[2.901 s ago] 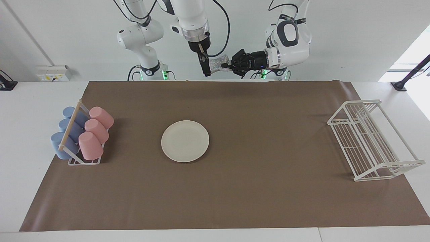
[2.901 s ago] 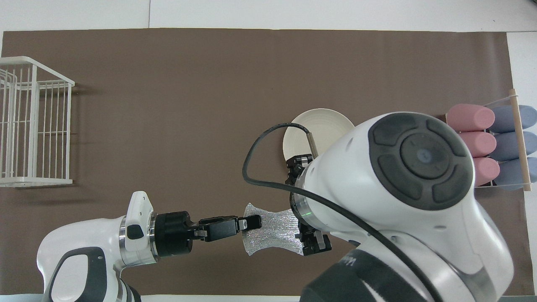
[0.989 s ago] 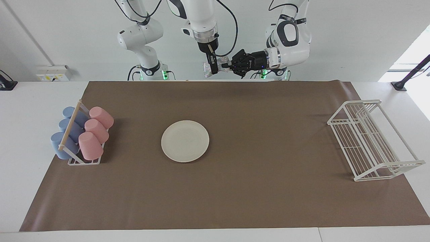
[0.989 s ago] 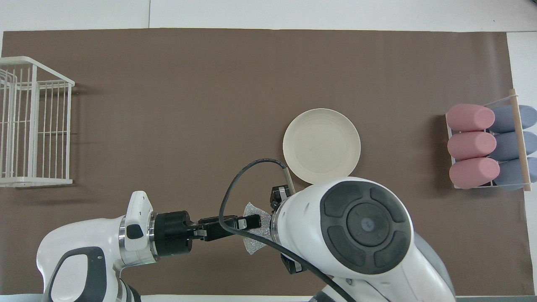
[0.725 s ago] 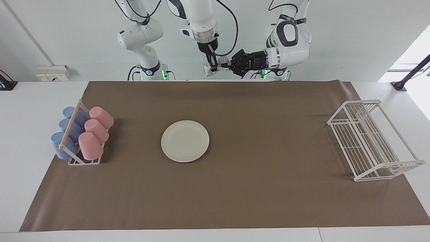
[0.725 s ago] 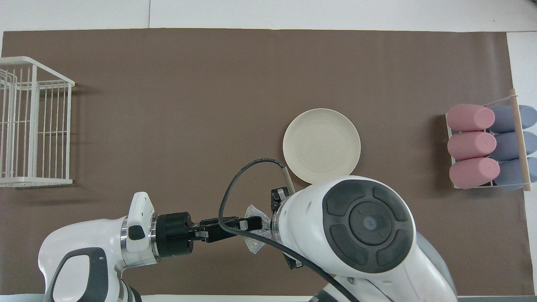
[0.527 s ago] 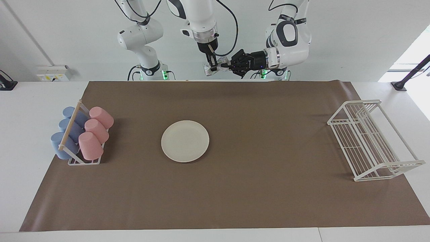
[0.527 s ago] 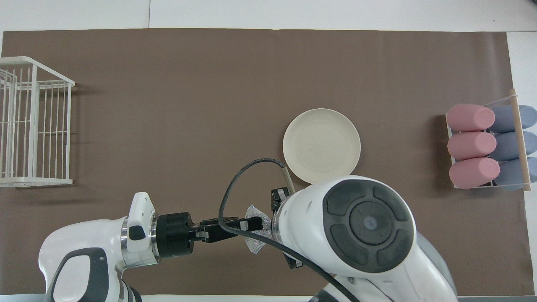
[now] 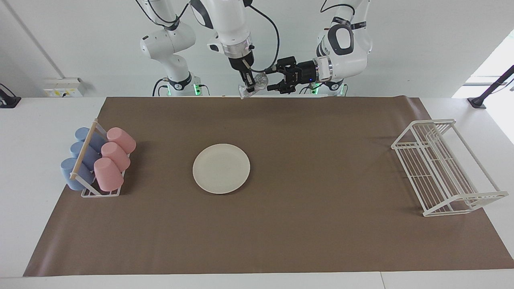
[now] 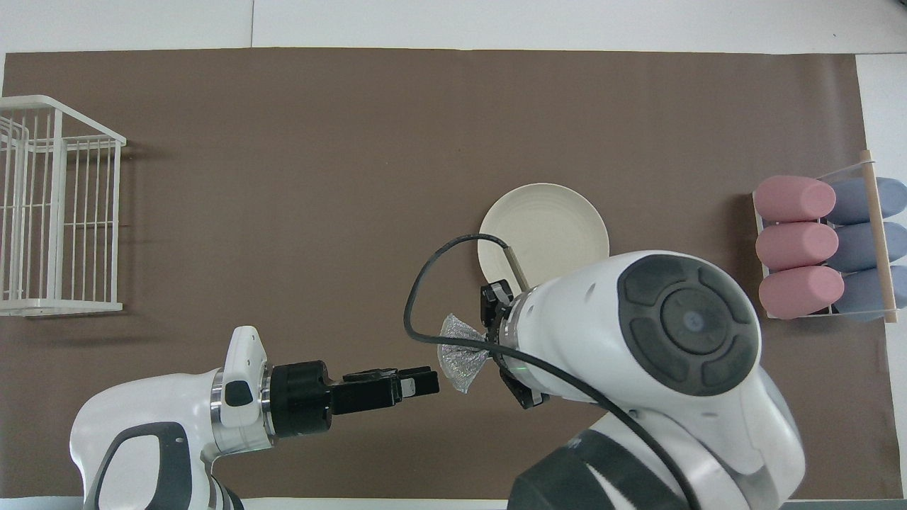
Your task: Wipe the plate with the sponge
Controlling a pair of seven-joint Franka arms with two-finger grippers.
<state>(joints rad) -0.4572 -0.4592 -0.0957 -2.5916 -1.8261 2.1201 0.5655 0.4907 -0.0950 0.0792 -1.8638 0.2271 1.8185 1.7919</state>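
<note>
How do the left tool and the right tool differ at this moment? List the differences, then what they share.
Grip: the left tool is open and empty; the right tool is shut on the sponge.
Pose: the left tool lies level, pointing sideways at the sponge; the right tool points straight down.
Shared: both hang over the brown mat at its edge nearest the robots.
</note>
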